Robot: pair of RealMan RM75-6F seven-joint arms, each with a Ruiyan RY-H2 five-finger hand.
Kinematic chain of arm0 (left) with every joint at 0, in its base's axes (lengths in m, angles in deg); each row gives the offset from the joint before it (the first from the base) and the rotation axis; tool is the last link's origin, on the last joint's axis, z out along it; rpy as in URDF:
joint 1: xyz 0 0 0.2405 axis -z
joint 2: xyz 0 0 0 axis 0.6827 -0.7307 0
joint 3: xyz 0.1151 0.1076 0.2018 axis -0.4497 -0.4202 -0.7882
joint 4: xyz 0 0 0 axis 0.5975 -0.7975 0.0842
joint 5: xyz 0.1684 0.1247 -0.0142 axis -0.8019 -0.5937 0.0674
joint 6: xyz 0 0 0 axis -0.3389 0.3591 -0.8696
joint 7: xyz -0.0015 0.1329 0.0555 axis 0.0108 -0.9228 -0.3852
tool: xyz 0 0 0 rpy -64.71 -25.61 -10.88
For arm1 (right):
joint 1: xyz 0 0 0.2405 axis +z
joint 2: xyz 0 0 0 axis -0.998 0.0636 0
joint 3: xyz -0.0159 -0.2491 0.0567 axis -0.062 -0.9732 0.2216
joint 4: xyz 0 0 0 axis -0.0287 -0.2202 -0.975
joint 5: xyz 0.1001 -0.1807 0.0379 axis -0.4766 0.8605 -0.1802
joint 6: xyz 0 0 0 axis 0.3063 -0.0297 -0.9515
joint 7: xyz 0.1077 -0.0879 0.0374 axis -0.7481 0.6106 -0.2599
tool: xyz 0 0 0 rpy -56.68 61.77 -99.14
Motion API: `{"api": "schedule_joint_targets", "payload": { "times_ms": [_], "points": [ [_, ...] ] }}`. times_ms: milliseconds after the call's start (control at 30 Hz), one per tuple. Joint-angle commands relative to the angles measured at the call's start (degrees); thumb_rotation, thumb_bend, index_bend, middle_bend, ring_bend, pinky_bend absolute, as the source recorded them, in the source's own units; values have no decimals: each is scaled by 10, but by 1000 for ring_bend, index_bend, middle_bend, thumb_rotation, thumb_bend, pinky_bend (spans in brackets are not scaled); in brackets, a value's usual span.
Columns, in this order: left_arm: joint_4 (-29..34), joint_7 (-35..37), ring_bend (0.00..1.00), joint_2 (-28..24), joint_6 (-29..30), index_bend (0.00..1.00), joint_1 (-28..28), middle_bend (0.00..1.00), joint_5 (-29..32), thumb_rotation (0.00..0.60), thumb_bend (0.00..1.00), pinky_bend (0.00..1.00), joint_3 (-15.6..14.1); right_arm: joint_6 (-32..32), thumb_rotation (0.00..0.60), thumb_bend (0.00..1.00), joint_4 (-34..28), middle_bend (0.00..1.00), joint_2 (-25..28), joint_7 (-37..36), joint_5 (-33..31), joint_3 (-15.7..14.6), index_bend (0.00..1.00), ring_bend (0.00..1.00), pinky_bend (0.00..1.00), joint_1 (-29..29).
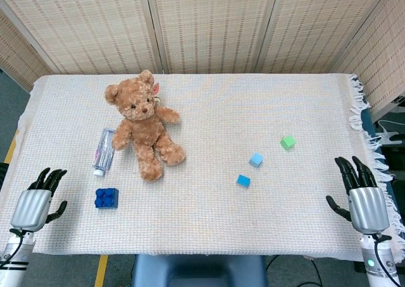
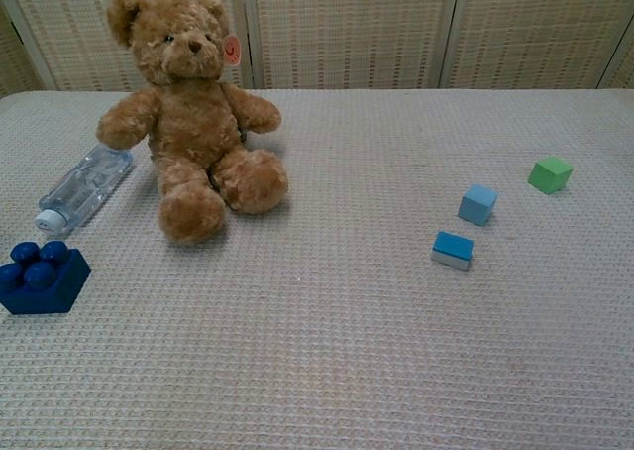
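Observation:
A brown teddy bear (image 1: 143,124) (image 2: 191,113) sits on the cloth-covered table (image 1: 209,211), left of centre. Beside it lies a clear plastic bottle (image 1: 103,151) (image 2: 83,187), and nearer the front a dark blue studded brick (image 1: 106,198) (image 2: 42,276). To the right lie a green cube (image 1: 288,142) (image 2: 550,173), a light blue cube (image 1: 255,159) (image 2: 477,203) and a blue block (image 1: 243,181) (image 2: 453,249). My left hand (image 1: 37,201) hovers at the front left corner, fingers apart, holding nothing. My right hand (image 1: 361,192) is at the front right edge, likewise empty. Neither hand shows in the chest view.
Woven folding screens (image 1: 209,21) stand behind the table. The cloth's fringe (image 1: 364,110) hangs over the right edge. Grey floor shows at the far left.

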Motion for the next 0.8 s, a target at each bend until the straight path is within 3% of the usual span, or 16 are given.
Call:
{"api": "schedule_joint_targets", "payload": {
  "times_ms": [33,233,433,600,800],
  "points": [
    [-5,3,43,4,-3,122,3,113,0,600,356,321,1,1,600,95,-6,95,4,0,2,-2,73,0,129,-7],
    [-17,12,57,14,0,122,6,120,5,600,354,324,7,-4,600,94,-12,95,4,5,6,-2,88,0,129,-13],
    [-61,-10,123,62,22,122,11,168,7,600,356,366,22,-6,600,94,-4,95,3,-12,34,-7,93,0,129,-11],
    [-86,-10,132,88,-15,122,31,174,15,600,355,377,21,-2,600,95,0,95,17,-33,54,-11,76,0,129,-11],
    [-108,-43,135,126,-61,87,77,163,52,600,357,375,58,2,600,95,5,95,28,-74,63,-6,51,0,128,-10]
  ]
}}
